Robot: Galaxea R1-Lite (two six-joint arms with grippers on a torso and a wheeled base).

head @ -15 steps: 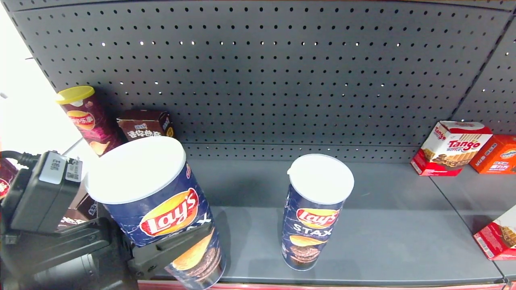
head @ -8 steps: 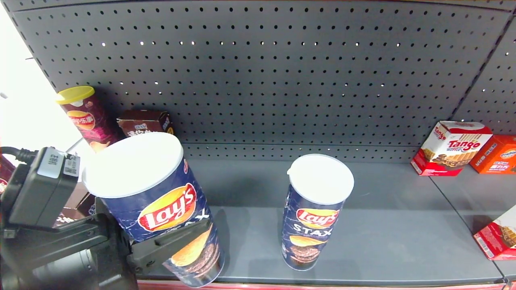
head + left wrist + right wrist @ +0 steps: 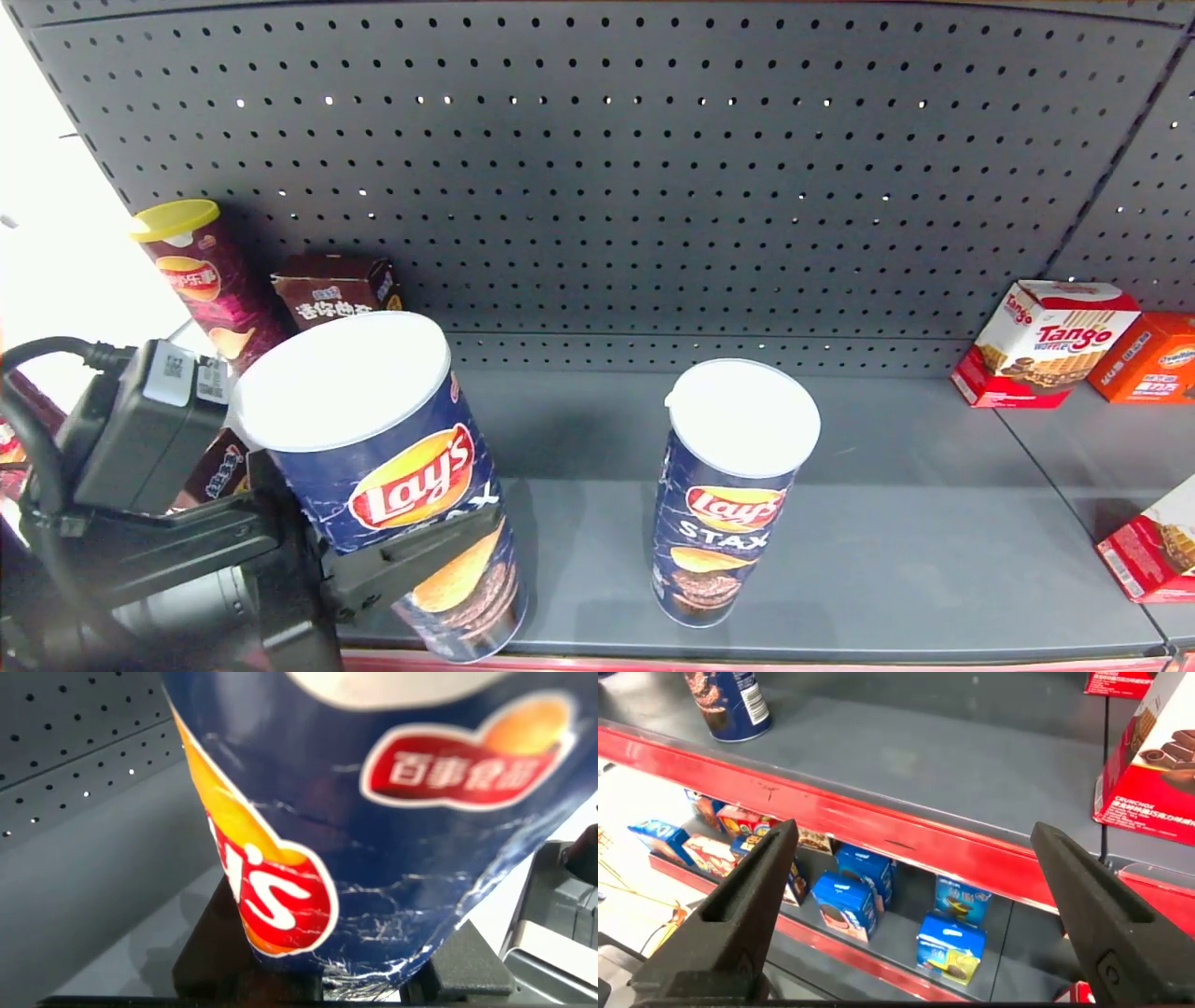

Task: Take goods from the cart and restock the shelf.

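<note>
Fingers of left arm tight around blue chip can at shelf front; right fingers apart.

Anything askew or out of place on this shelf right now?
The held can in the left gripper leans away from the standing can, its base at the shelf's front edge, not clearly set down. Nothing else stands out.

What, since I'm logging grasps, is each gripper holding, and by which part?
The left gripper holds a blue chip can around its lower body; the right gripper is open and holds nothing.
</note>
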